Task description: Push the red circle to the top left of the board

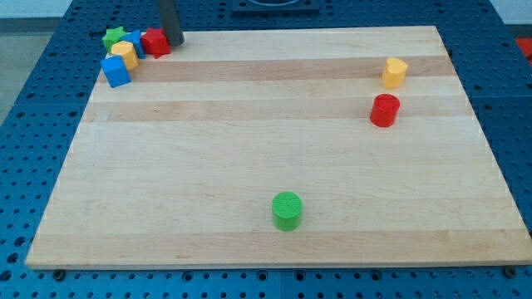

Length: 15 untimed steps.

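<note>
You see red cylinder (385,110) far at 4 o'clock from my tip (174,41) | plain, upright | end effector: gripless rod, holding nothing

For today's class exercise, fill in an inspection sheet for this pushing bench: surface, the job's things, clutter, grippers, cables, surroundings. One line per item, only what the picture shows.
Surface: pale wooden board, flat, with lengthwise grain bands.
Job's things: red circle stands upright right of the view's centre, far from the top left corner.
Clutter: yellow block just above the red circle; green cylinder at bottom centre; at top left a huddle of green star, yellow block, two blue blocks and a red block.
Grippers: none; my tip sits beside that red block's right side.
Cables: nothing seen.
Surroundings: blue perforated table around the board.
</note>
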Motion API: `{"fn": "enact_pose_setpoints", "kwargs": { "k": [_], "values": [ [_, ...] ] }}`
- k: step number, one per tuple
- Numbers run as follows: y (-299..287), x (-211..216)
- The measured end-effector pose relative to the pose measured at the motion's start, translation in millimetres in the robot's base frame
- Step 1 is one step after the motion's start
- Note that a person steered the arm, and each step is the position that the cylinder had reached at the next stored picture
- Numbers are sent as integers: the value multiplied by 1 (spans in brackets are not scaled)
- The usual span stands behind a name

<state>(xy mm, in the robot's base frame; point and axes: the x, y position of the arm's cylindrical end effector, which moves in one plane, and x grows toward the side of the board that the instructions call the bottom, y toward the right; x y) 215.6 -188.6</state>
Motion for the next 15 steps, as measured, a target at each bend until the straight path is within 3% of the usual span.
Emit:
{"fn": "enact_pose_setpoints", "kwargs": {
  "k": [1, 2, 4, 5, 6, 7, 9, 10, 13, 15],
  "values": [
    [20, 6],
    [80, 23],
    [108, 114],
    [149, 174],
    [177, 206],
    [189, 214],
    [275, 256],
    [275, 256],
    [397, 239],
    [383, 192]
  ]
}}
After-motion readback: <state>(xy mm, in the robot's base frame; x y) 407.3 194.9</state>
